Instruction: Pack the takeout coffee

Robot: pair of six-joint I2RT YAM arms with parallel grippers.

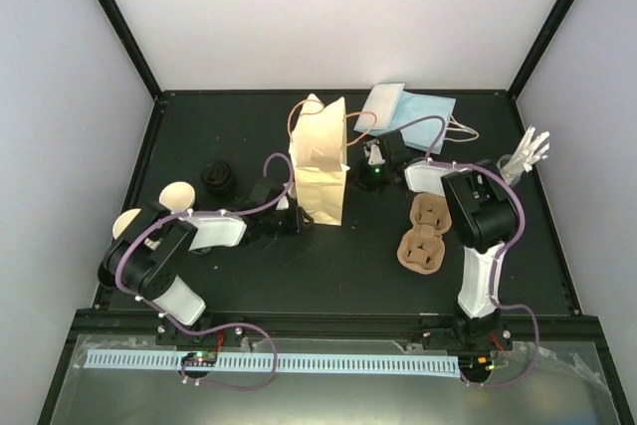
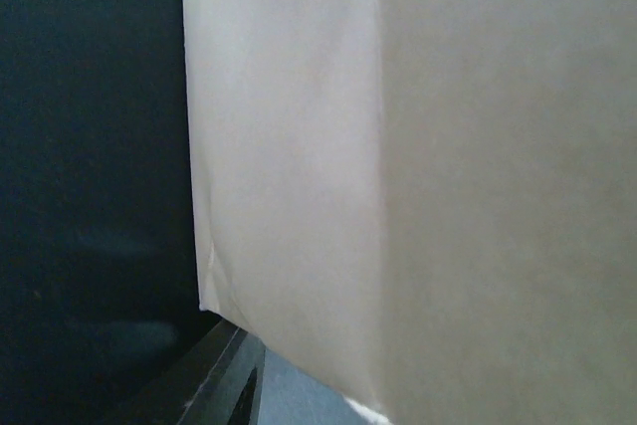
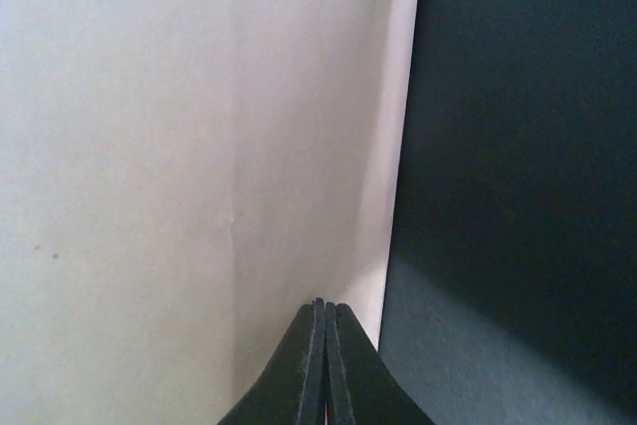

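The coffee [image 1: 219, 178] stands upright, lid on, in the left half of the table [image 1: 328, 276], between the left edge and the bag [image 1: 320, 171] and clear of both. The right gripper [image 3: 326, 340] is fully closed just beside the bag's right face, nothing visible between its fingers. The left gripper [image 1: 297, 216] sits against the bag's left face; whether it grips cannot be told.

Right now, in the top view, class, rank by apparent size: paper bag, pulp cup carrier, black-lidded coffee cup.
1. paper bag
2. pulp cup carrier
3. black-lidded coffee cup
None look alike.
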